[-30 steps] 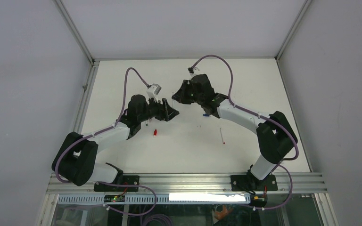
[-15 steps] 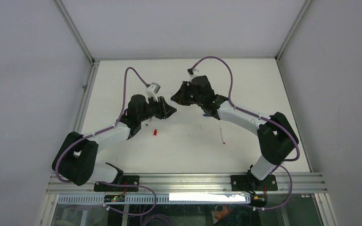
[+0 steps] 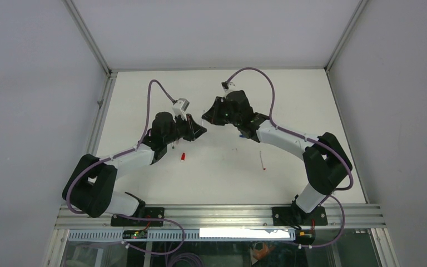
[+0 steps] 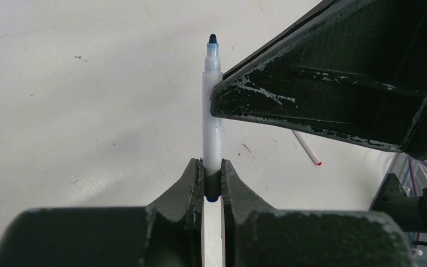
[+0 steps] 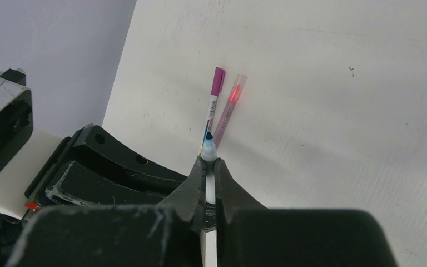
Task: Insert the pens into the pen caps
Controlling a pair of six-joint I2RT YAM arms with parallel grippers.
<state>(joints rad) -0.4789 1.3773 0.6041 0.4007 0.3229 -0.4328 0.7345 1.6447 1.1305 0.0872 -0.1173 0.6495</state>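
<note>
The white pen (image 4: 212, 128), its blue tip bare, is held off the table (image 5: 339, 111) above the far centre, between the two arms. The left gripper (image 4: 212, 166) has just closed. A second ago its jaws stood apart around the barrel; they now clamp the dark rear end of the pen. The right gripper (image 5: 210, 162) is clamped on the same pen, nearer the tip, and its hold has not changed. The pen is therefore gripped at two places at once. This suggests a handover or regrasp is in progress. The pen is not yet in a cap, and one gripper must let go before a cap can be fetched.

Pens: four.
- One white pen, in the grippers.
- A magenta pen (image 5: 213, 103) and a pale pink pen (image 5: 229, 111), lying just beside each other on the table beyond the held tip, toward the left arm. Each appears to carry a cap already.
- A thin red-tipped pen (image 3: 263, 160), lying alone on the right.

Loose caps: one certain, a red cap (image 3: 183, 157), near the left arm. A small blue item (image 3: 244, 135) under the right arm may be a second cap, but it is too small to tell.
</note>
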